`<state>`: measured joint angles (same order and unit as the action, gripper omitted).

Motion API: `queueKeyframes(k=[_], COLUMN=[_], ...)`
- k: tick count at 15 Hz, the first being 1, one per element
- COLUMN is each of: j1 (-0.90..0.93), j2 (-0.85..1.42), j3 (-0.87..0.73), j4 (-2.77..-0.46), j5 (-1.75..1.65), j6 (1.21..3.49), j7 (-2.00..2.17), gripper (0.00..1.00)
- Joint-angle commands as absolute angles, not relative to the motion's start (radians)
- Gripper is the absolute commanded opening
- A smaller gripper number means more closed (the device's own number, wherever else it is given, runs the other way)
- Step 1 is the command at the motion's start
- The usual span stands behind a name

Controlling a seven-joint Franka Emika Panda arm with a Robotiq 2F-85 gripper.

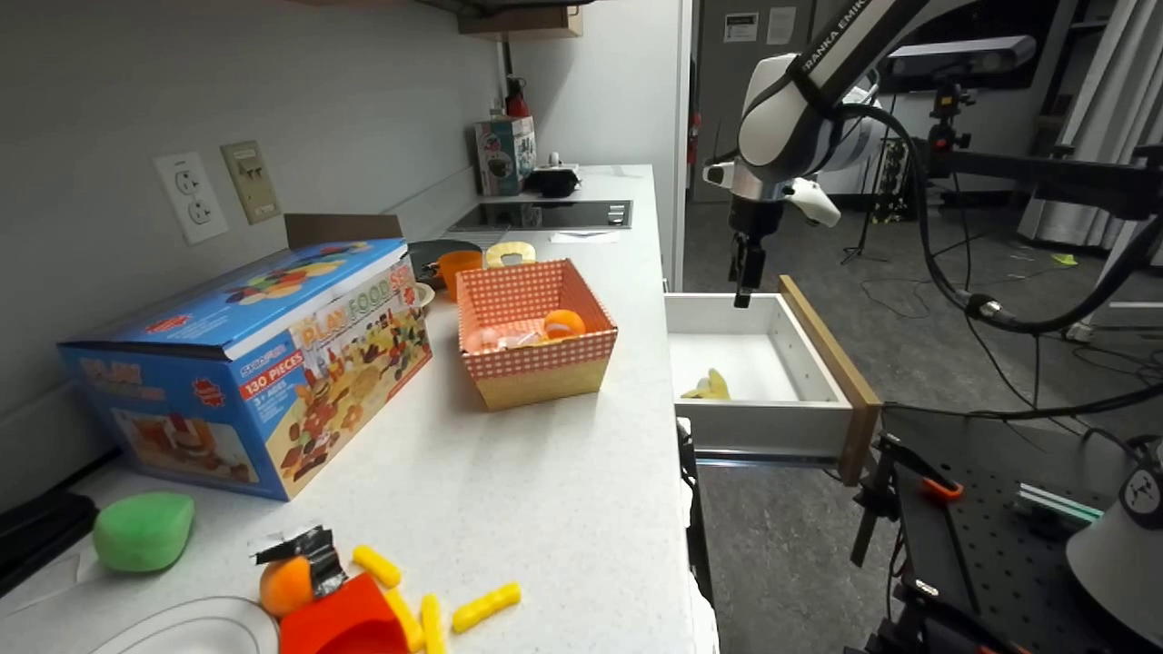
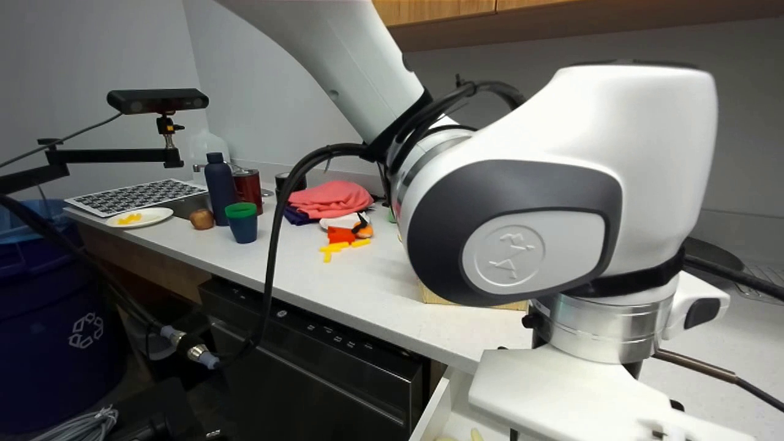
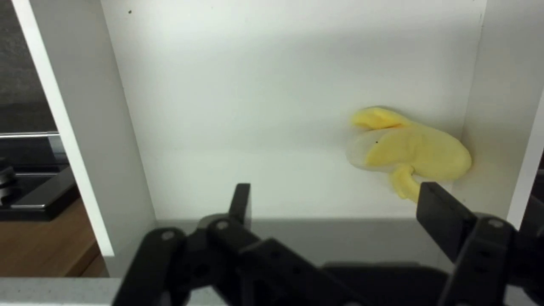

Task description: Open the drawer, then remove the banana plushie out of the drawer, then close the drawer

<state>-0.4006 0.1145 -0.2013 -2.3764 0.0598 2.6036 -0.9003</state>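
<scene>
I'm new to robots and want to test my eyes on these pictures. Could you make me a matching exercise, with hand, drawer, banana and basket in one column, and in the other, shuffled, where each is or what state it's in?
Things:
1. hand
2. drawer
3. banana
4. basket

Places and states:
A. pulled out
B. on the counter
C. spread open, gripping nothing
D. yellow, lying in the drawer

Pairs: 1-C, 2-A, 3-D, 4-B

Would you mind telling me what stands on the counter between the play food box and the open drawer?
A red-checked basket stands on the counter between the play food box and the open drawer, as seen in an exterior view.
</scene>
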Motion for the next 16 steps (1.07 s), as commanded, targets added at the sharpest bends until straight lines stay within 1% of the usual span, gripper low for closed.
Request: queueKeyframes(k=[1, 8, 16], j1=[-0.376, -0.408, -0.479], j2=[0.102, 0.271, 0.478], j3=[-0.209, -0.135, -0.069], j4=[-2.397, -2.297, -2.167], j5=[0.104, 0.36, 0.381], j6=[2.648, 2.675, 2.639], j7=[-0.93, -1.074, -1.065], gripper=[1.0, 1.0, 1.0])
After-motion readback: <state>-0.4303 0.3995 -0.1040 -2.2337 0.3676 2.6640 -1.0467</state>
